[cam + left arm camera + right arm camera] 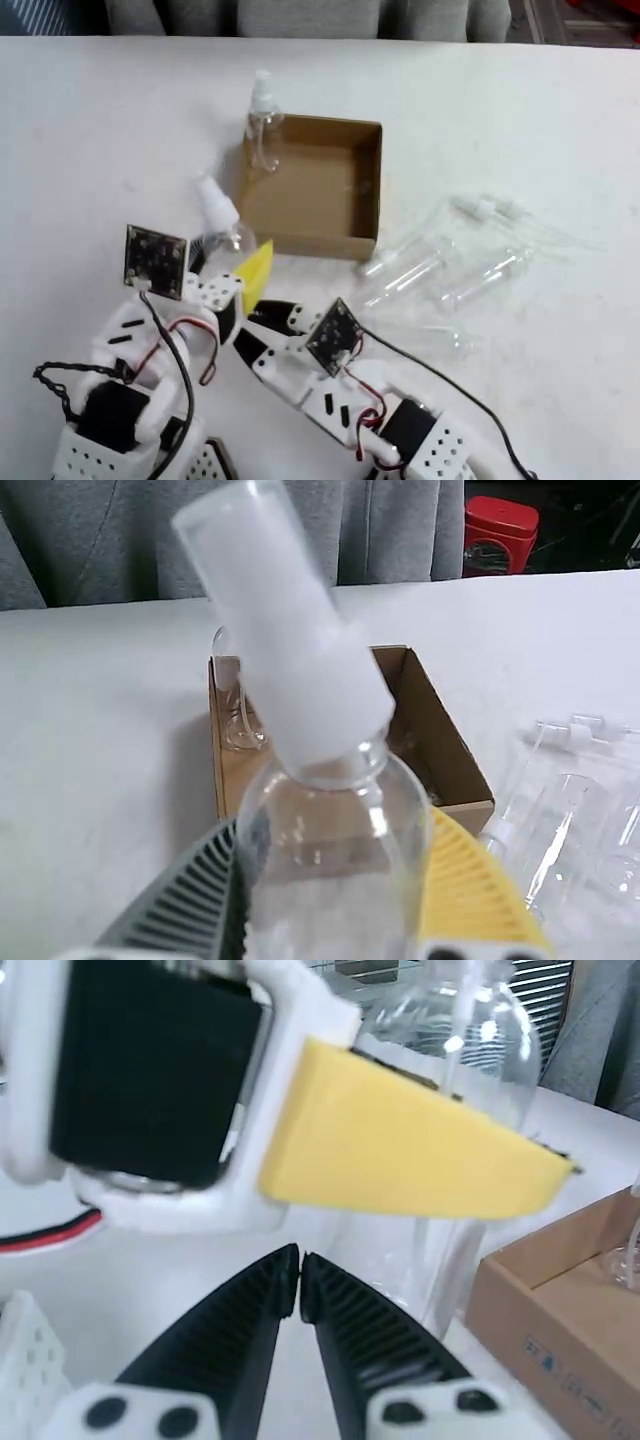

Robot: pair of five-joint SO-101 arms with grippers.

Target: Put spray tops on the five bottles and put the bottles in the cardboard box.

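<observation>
Cardboard box (320,190): one capped spray bottle (262,125) stands in its far-left corner. Left claw (330,835) clamps a second capped bottle (290,670) just short of the box. Right claw (300,1280) is pinched together, empty. Loose clear bottles (440,270) lie on the counter (100,120) right of the box, roughly three.

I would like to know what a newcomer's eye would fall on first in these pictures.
First comes the capped bottle clamped between the left arm's grey and yellow jaws, beside the near left corner of the cardboard box. Next are a second capped bottle standing in the box's far left corner, and the clear bottles lying on the table to the right of the box.
</observation>
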